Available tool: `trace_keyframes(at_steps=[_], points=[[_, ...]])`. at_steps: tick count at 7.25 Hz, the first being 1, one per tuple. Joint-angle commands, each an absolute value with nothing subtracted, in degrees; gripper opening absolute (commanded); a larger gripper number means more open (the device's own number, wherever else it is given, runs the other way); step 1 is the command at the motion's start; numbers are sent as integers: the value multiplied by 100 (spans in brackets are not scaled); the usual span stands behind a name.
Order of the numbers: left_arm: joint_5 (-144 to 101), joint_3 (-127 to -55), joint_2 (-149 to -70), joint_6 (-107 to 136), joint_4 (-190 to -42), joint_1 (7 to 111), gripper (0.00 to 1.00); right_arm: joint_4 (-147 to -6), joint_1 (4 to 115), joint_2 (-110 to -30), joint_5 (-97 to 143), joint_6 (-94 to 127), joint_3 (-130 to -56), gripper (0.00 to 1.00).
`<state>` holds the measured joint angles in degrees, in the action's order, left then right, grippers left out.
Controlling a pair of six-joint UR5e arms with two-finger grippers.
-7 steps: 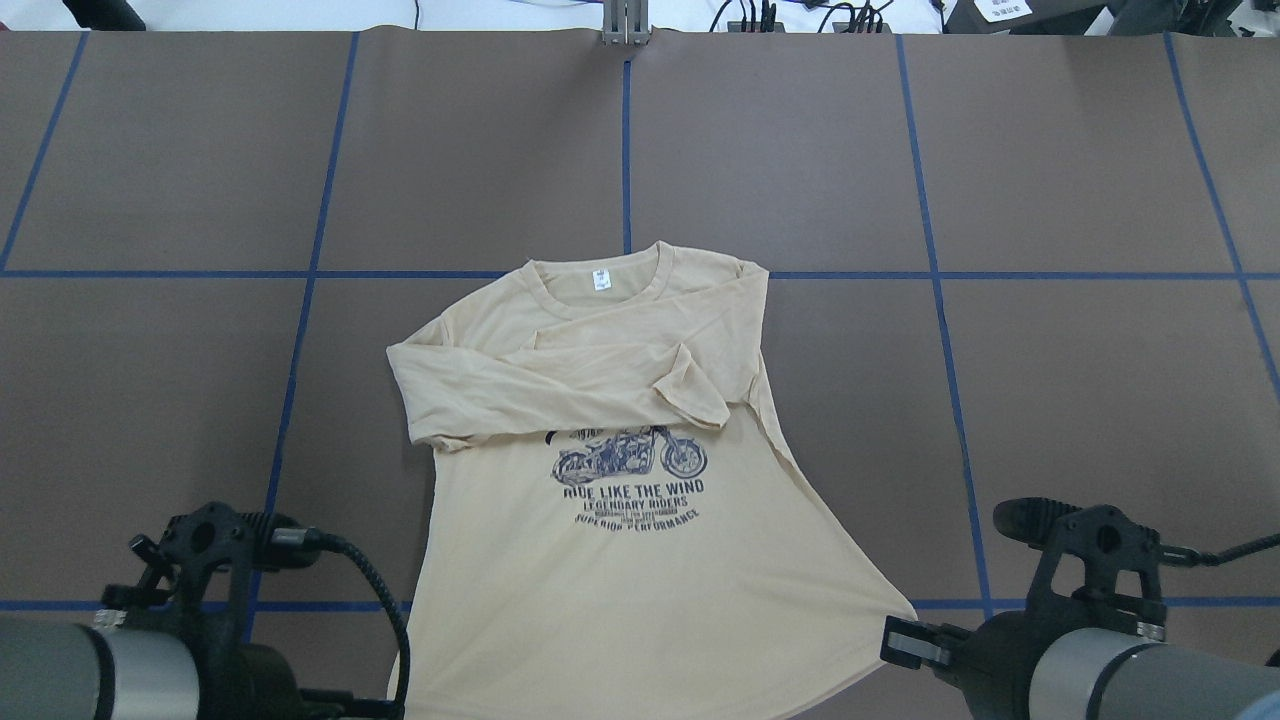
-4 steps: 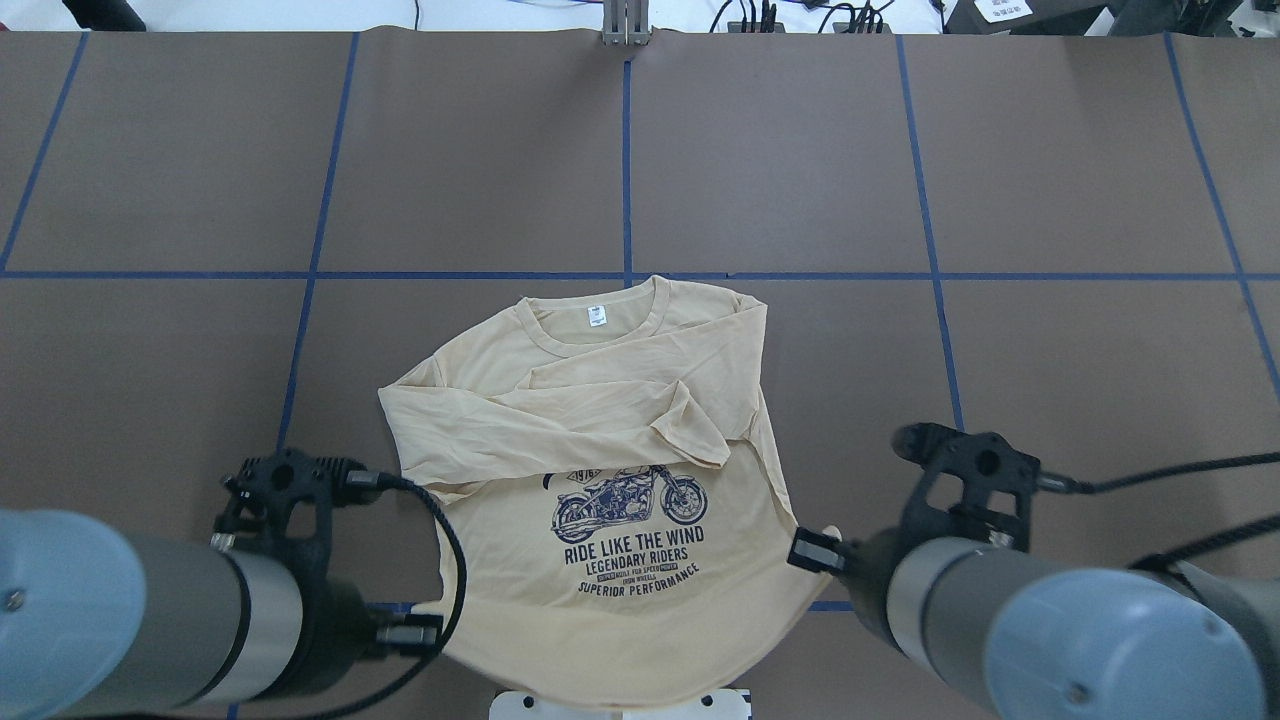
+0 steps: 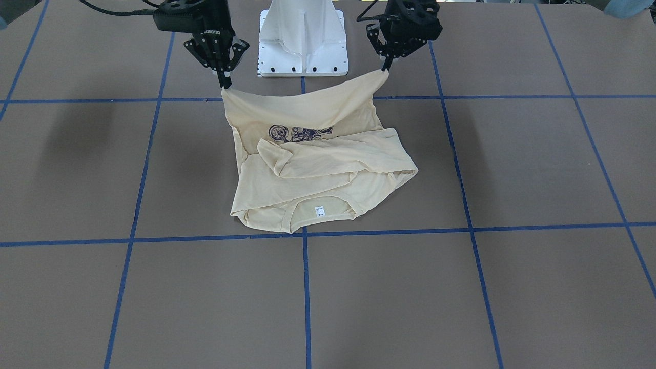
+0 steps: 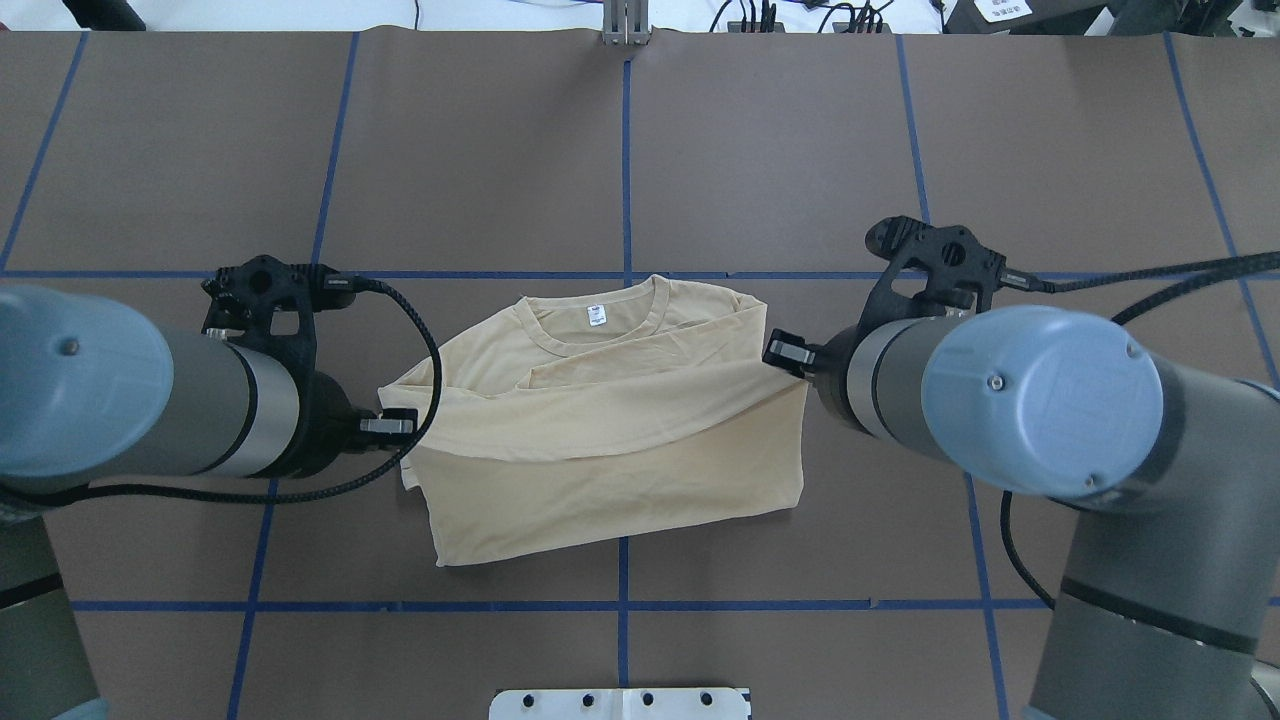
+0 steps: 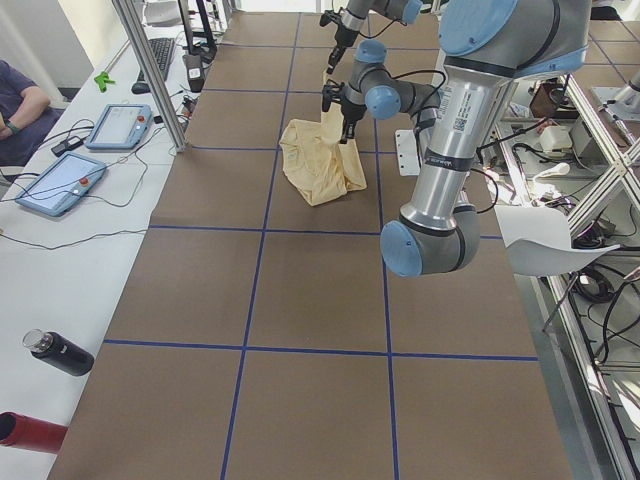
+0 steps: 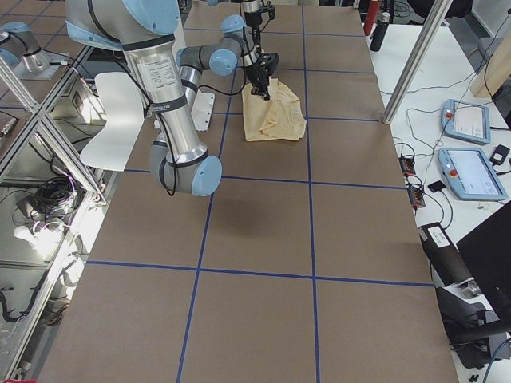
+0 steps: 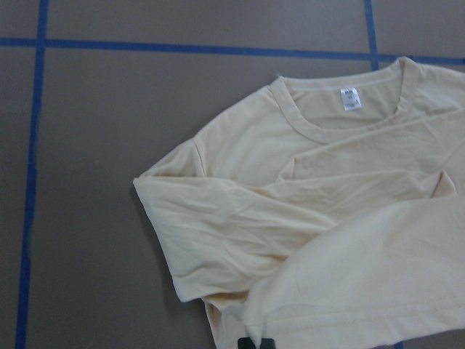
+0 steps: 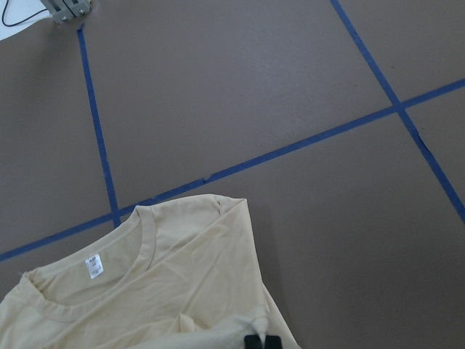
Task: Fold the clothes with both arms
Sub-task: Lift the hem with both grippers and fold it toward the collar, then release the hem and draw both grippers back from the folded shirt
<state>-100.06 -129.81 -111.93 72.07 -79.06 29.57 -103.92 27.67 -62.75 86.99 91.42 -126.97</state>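
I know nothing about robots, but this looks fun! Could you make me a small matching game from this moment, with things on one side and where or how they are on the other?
Things:
1. left gripper
2. neck label
3. motorcycle print
4. white base

Place or state:
A. navy, only partly in sight
B. standing clear of the T-shirt
C. shut on a raised corner of the T-shirt
D. white, just inside the collar

Pairs: 1-C; 2-D; 3-A; 4-B

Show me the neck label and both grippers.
neck label (image 3: 320, 210), front-facing view: white tag's middle.
left gripper (image 3: 384, 66), front-facing view: fingertips pinching T-shirt (image 3: 287, 189) hem.
right gripper (image 3: 224, 82), front-facing view: fingertips pinching hem.
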Motion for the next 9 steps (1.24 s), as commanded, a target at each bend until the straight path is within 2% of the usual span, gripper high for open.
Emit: trace_keyframes(at_steps=[1,3,4,5,7,8,9], points=[[-9590,-11810,-11556,7181,-8285,3093,0,-9043,3093,-5987,8728,9000,-11162,0],[-9352,-10518,-11558,7049,-9513,3138,0,-8492,3234,-5540,8728,8983,-9903,0],[-9273,-10120,-11558,7040,-9945,3138,0,-8212,3226,-5407,8719,8982,-9444,0],[-9238,-9881,-11558,7040,-10149,3138,0,-7965,3226,-5414,8710,8974,-9126,0],[-9246,-9756,-11558,7040,-10292,3138,0,-7884,3234,-5405,8710,8763,-9079,0],[-9246,-9756,-11549,7031,-10301,3138,10,-7884,3234,-5414,8710,8745,-9079,55],[-9246,-9765,-11549,6996,-10336,3146,77,-7892,3234,-5423,8710,8658,-9079,100]])
